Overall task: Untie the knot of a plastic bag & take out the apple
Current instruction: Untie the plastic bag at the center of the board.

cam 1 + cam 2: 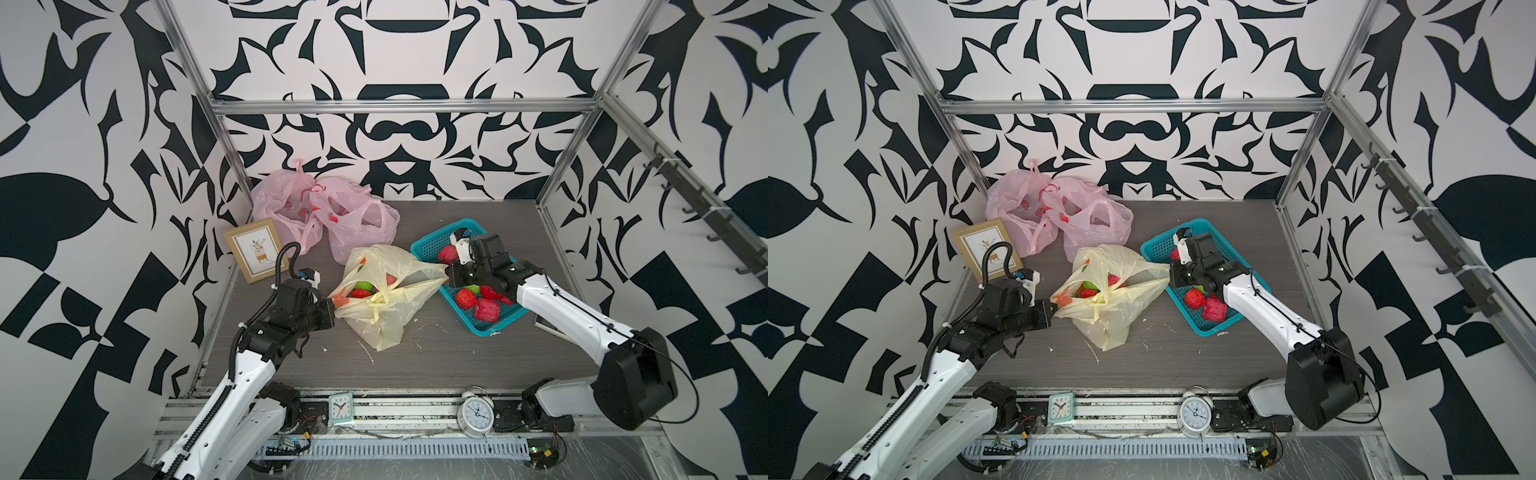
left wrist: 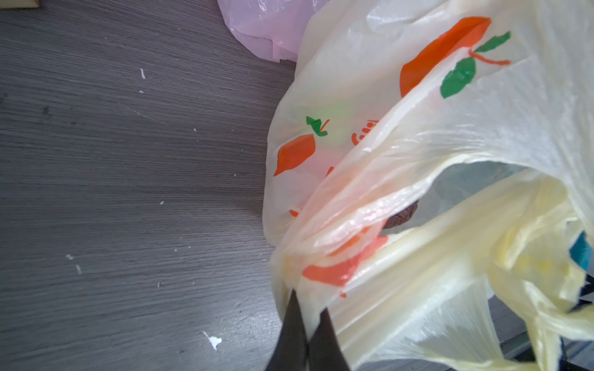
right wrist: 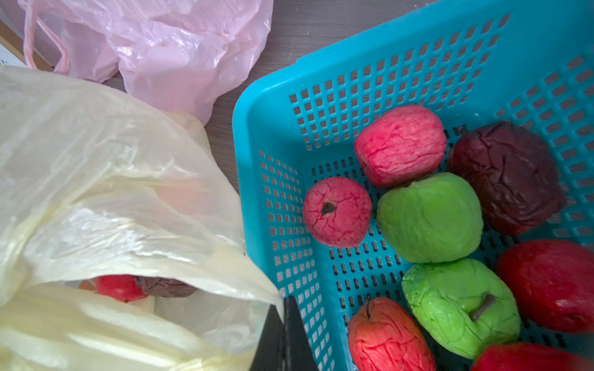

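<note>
Left hand (image 1: pixel 334 306) pinched tight on the left edge of the yellow bag (image 1: pixel 386 328), mid worktop (image 1: pixel 457 361). Bag mouth stretched open between both hands, red and green apples (image 1: pixel 360 291) inside. Right hand (image 1: pixel 449 271) clamped on the bag's right edge, beside the teal basket (image 1: pixel 434 243) holding loose apples (image 1: pixel 487 309) at right.

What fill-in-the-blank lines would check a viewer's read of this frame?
The bag pinched by the left gripper and the right gripper is ____ in colour. The teal basket holds loose ____. Behind lie two ____ bags. Clocks on the front rail number ____.
Missing: yellow; apples; pink; two.
</note>
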Motion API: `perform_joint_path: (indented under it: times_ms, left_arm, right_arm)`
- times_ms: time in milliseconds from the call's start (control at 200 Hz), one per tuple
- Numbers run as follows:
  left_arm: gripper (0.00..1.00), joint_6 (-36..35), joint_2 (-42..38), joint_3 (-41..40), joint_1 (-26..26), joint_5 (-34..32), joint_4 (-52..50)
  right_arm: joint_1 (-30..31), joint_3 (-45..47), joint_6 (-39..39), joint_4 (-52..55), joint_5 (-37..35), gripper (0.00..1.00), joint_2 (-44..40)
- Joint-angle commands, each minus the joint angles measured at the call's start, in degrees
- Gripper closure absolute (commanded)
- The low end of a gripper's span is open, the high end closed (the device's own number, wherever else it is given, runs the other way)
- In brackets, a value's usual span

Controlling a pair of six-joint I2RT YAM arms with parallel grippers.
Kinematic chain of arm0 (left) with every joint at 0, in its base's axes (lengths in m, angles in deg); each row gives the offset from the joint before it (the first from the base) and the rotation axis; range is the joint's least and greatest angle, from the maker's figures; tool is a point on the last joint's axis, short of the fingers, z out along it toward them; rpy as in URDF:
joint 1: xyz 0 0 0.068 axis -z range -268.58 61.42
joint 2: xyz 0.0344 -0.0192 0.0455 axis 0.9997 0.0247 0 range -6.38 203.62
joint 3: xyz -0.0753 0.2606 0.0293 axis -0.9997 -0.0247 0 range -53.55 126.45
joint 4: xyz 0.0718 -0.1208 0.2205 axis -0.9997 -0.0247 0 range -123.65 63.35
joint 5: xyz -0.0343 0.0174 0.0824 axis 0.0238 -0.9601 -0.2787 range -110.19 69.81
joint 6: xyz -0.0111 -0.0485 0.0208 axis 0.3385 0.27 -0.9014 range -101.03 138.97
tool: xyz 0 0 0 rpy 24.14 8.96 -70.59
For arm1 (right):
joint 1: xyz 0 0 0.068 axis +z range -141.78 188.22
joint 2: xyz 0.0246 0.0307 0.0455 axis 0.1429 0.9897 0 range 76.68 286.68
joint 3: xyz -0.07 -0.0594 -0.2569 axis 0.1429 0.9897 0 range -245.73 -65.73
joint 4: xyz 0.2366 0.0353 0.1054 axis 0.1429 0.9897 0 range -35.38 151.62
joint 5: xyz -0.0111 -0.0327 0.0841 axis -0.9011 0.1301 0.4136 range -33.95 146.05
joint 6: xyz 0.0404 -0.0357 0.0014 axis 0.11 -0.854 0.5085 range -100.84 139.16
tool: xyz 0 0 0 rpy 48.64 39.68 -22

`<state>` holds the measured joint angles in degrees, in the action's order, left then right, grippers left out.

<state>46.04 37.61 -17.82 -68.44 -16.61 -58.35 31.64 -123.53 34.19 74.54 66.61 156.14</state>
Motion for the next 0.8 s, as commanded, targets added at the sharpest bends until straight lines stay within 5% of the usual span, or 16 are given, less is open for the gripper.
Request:
perform_joint_path:
  times_ms: [0, 115, 170, 290, 390, 635, 795]
  left_arm:
    - [1.00, 0.77, -0.73, -1.33, -1.53, -4.97, -5.93]
    - [1.00, 1.15, -0.58, -0.72, -1.51, -0.81, -4.52]
    - [1.00, 0.60, -0.03, 0.65, -1.51, 0.89, -4.10]
    - [0.75, -2.00, 1.93, 6.05, -1.53, 2.05, -6.98]
    - [0.53, -4.32, 2.44, 10.60, -1.51, 2.06, -9.80]
    - [0.36, -8.84, 2.39, 18.24, -1.42, 3.44, -11.25]
    - [0.51, -9.06, 8.48, 22.54, 1.31, 15.81, -8.18]
  right_arm:
    - [-3.73, -3.29, -2.45, 1.42, -5.63, 1.00, 1.10]
    - [-3.53, -4.42, -3.55, 0.71, 3.63, 1.00, 1.52]
    - [-2.89, -4.12, -3.18, -1.05, 7.81, 0.91, 0.61]
    - [0.05, -5.09, -4.33, -0.75, 9.37, 0.63, -1.82]
    - [2.25, -6.45, -5.47, 0.67, 9.63, 0.53, -4.28]
    - [12.29, -9.64, -6.40, 3.01, 6.75, 0.50, -6.98]
    - [19.37, -9.11, -1.28, 1.59, 2.60, 0.63, -3.30]
